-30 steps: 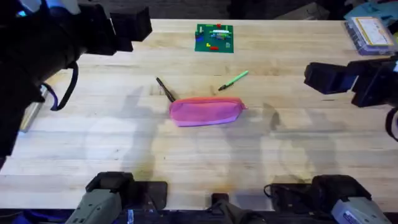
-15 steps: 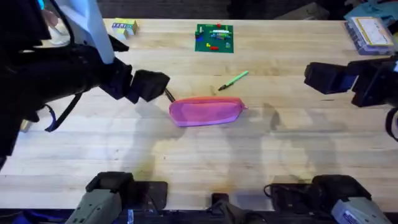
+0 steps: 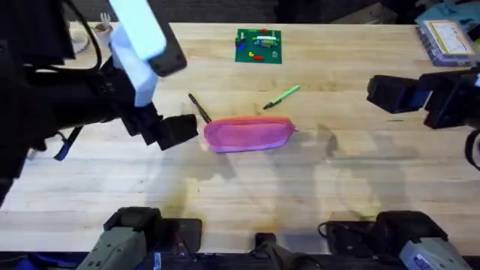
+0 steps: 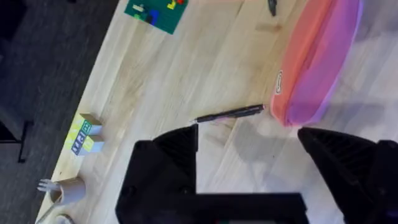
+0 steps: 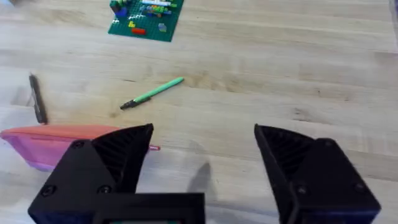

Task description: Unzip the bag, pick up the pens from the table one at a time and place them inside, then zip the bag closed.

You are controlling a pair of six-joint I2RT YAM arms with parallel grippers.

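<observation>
1. The bag (image 3: 248, 133) is lying lengthwise near the middle of the table (image 3: 247, 202), its long side running parallel to the near edge, and its zipper is looking shut along the top.
2. The left gripper (image 3: 174, 131) is hovering just beside the bag's left end, on the side toward the table's left edge, without touching the fabric as far as the overhead view is showing.
3. In the left wrist view the left gripper (image 4: 249, 155) is standing with its jaws spread wide and nothing between them; the bag's end (image 4: 311, 68) and the black pen (image 4: 229, 114) are lying on the wood just beyond the fingertips.
4. The black pen (image 3: 199, 107) is lying at a slant just behind the bag's left end, toward the far edge, with its lower tip close against the bag.
5. The green pen (image 3: 282, 96) is lying at a slant behind the bag's right half, a little apart from it, toward the far edge.
6. The right gripper (image 3: 390, 94) is hanging near the table's right edge, well apart from the bag and both pens.
7. In the right wrist view the right gripper (image 5: 202, 146) is also gaping wide and holding nothing; the green pen (image 5: 152, 93) and the bag's right end (image 5: 56, 142) are lying beyond it.
8. A green board (image 3: 259, 46) with small coloured bricks is sitting near the middle of the far edge.
</observation>
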